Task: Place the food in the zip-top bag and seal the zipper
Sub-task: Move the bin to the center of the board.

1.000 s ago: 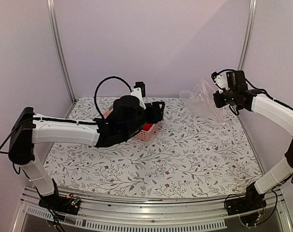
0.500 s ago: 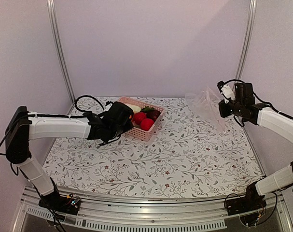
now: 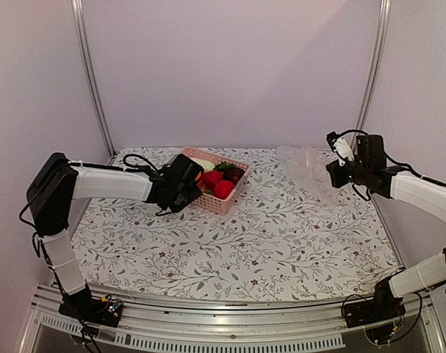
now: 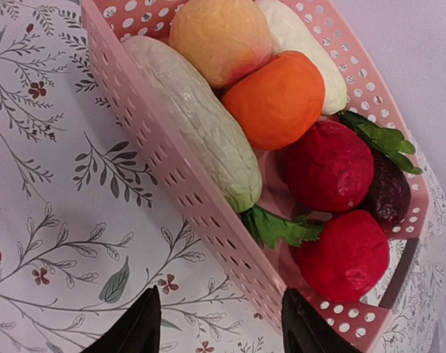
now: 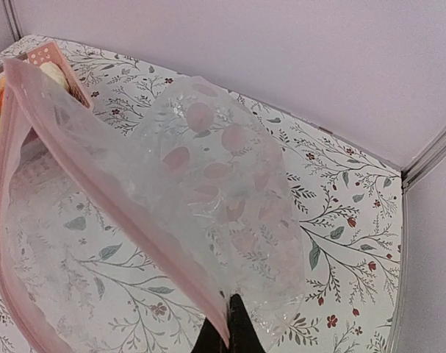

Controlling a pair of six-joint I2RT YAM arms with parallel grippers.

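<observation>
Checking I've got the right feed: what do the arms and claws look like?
Both alike: left arm and right arm have white shells, black joints, looping black cables. The left claw and right claw are black and pointed.

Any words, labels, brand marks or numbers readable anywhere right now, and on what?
None can be read in any view.
The zip-top bag shows only pink petal shapes, no lettering.
The pink basket and the food carry no labels.
The tablecloth is floral print only.
</observation>
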